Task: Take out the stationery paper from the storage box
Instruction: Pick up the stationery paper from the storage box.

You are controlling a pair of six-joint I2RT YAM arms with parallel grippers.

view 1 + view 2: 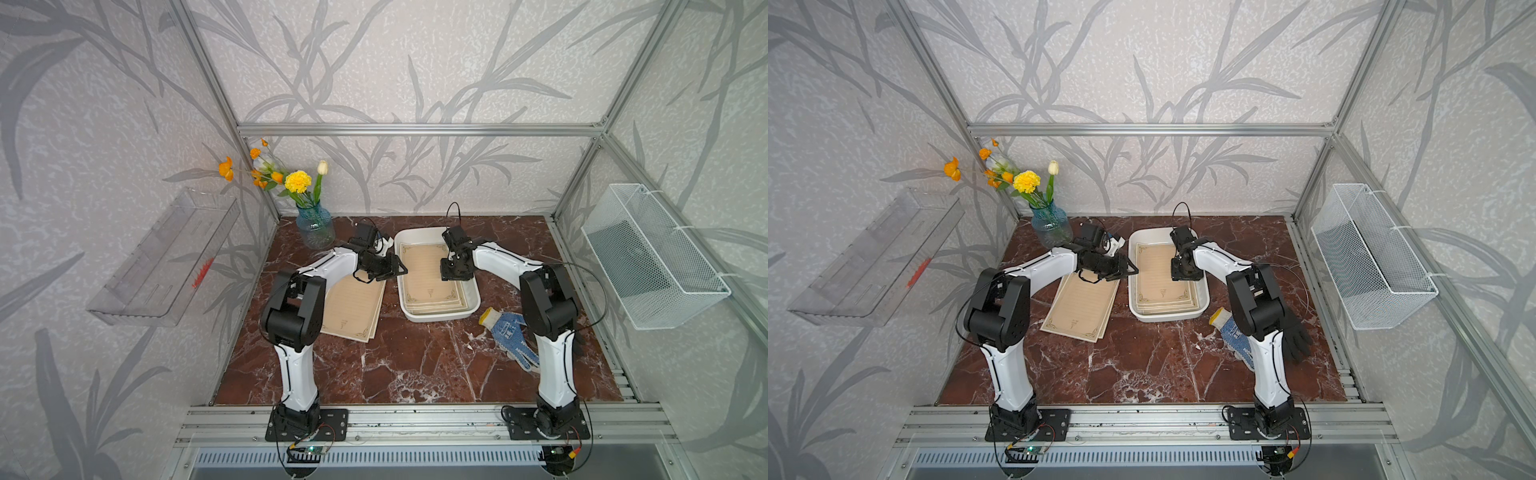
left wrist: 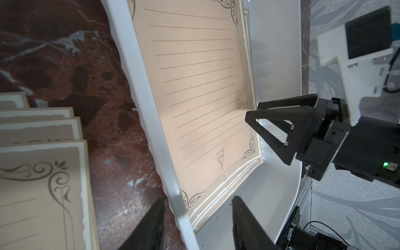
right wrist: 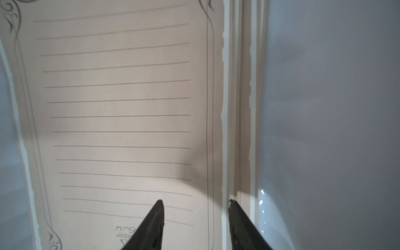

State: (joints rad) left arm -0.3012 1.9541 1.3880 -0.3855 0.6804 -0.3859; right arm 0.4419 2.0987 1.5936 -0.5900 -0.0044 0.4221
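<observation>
Right wrist view: fingers (image 3: pixel 152 227) straddle stationery paper (image 3: pixel 119 108) edge.

Flower vase (image 1: pixel 316 228), blue glove (image 1: pixel 509 334), wire basket (image 1: pixel 665 286), clear shelf (image 1: pixel 158 266)

In the right wrist view the right claw (image 3: pixel 195 203) shows only two dark finger ends, the rest cut off by the picture's edge, and whether they touch the stationery paper (image 3: pixel 121 108) in the storage box (image 3: pixel 324 129) cannot be told; the sheet's emblem is half cut off and too soft to read. The left claw (image 2: pixel 198 200) is cropped likewise in the left wrist view, as are the loose sheets (image 2: pixel 39 194) on the table (image 2: pixel 65 54). In both top views the left arm (image 1: pixel 332 266) covers the far end of those sheets, and the right arm (image 1: pixel 552 349) hides part of a blue-dotted glove (image 1: pixel 507 332).
</observation>
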